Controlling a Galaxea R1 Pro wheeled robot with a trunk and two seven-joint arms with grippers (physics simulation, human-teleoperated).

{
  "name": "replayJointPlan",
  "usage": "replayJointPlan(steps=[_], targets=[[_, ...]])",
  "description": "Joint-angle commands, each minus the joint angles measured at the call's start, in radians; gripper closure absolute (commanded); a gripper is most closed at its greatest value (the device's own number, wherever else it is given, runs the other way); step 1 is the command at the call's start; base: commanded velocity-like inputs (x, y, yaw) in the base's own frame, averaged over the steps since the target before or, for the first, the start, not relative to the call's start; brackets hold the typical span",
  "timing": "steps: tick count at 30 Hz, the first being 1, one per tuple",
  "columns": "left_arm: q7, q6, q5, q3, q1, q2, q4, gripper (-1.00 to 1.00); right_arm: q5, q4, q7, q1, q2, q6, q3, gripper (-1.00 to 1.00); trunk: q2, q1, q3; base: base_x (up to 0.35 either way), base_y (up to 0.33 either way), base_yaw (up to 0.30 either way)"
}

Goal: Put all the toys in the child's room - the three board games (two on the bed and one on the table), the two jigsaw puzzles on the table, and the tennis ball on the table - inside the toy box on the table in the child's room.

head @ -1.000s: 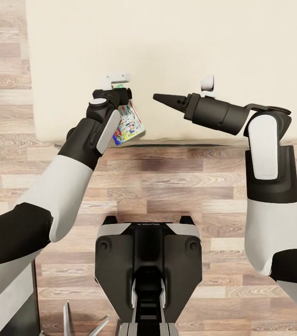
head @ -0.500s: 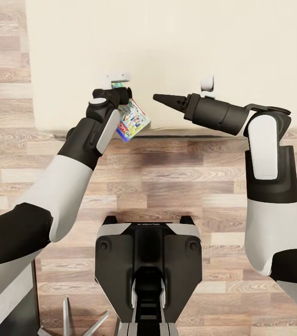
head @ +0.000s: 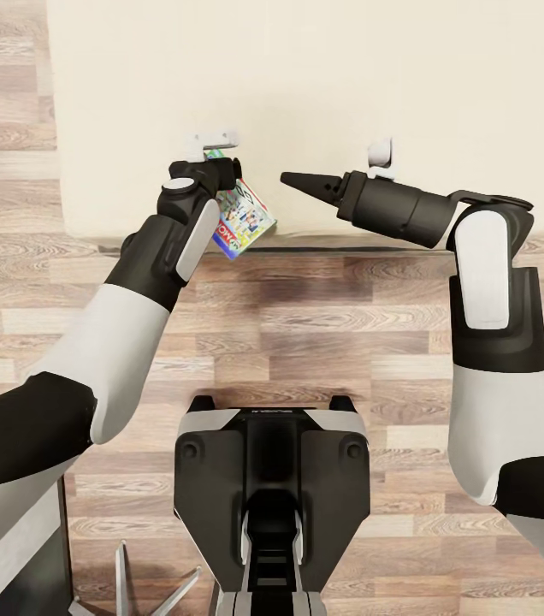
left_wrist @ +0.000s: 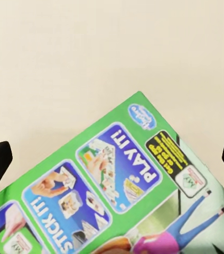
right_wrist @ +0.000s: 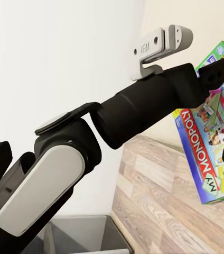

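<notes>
Head view: my left gripper [head: 221, 171] sits left of centre in the frame, open over one end of the green-bordered board game [head: 242, 221], and the box rests at the near edge of the bed [head: 323, 77], sticking out over it. The box lies at a slant, long axis running from the jaws toward lower right of the frame, printed face turned up. My right gripper [head: 293, 180] hovers beside it, right of centre, fingers wide apart, holding nothing, aimed at the box. Right wrist view shows the "MONOPOLY" edge [right_wrist: 194, 153] sticking out over wood floor [right_wrist: 154, 211].
</notes>
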State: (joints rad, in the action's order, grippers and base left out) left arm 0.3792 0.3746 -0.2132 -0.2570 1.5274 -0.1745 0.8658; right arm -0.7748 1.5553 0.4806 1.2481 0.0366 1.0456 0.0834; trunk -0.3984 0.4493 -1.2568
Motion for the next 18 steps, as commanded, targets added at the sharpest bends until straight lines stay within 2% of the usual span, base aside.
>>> replayJointPlan(steps=[1,7,18], targets=[[0.008,0.003,-0.009,-0.002,0.0,0.0,0.001,-1.0,0.008,0.0,0.009,0.001,0.0,0.002,0.0,-1.0,-0.002,0.001,-0.001,0.0,0.0,0.0],[0.009,0.003,-0.009,-0.002,0.0,0.0,0.002,-1.0,0.008,0.0,0.009,-0.001,0.001,0.002,0.0,-1.0,-0.002,0.001,-0.001,-0.015,-0.013,0.0],[0.009,0.003,-0.01,-0.004,0.0,0.0,0.016,-1.0,0.009,0.0,0.009,-0.001,0.0,0.002,0.001,-1.0,-0.002,0.001,-0.001,-0.087,-0.075,0.0]])
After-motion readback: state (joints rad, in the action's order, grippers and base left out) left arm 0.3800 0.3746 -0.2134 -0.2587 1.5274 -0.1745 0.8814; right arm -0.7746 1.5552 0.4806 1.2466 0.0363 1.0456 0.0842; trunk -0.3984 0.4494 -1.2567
